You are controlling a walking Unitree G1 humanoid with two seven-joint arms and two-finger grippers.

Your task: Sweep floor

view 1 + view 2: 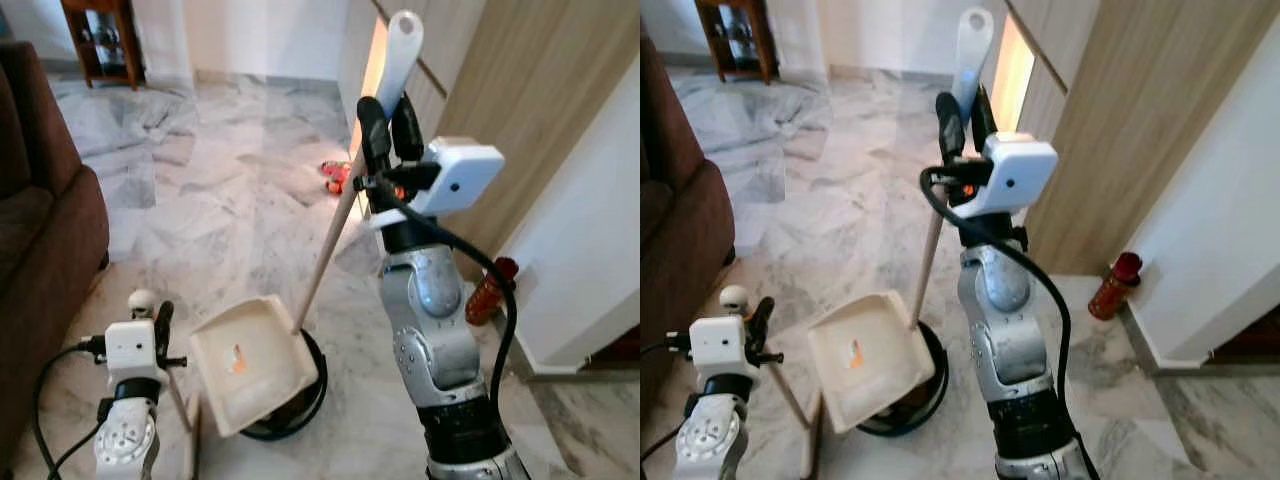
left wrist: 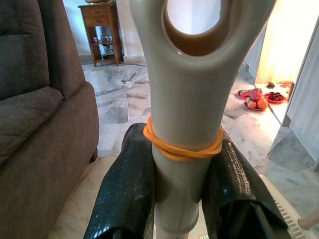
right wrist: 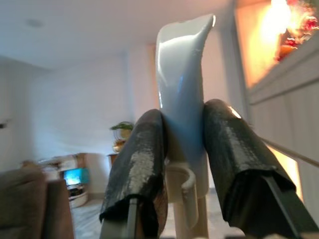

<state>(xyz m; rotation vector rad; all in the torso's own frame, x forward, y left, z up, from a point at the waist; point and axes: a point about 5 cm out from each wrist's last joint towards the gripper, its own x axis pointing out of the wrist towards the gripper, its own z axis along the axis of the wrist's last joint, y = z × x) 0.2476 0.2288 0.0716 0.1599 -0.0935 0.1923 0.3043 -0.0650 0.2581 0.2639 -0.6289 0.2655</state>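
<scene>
Nearest the robot, the left gripper (image 1: 160, 322) is closed around the grey handle top (image 2: 185, 149) of a short stick, an orange rubber band (image 2: 182, 147) wrapped just above its fingers. Beside it, the cream dustpan (image 1: 255, 362) is held tilted above the marble floor (image 1: 220, 210), with a small orange and white label inside and what looks like a black round bin (image 1: 300, 405) under its edge. The right gripper (image 1: 390, 125) clamps the white grip (image 3: 182, 94) of the dustpan's long handle (image 1: 330, 245), which slants down to the pan. A brown sofa (image 1: 40, 250) stands left; farther off, red items (image 1: 338, 177) lie by the wooden wall panel (image 1: 520, 110).
</scene>
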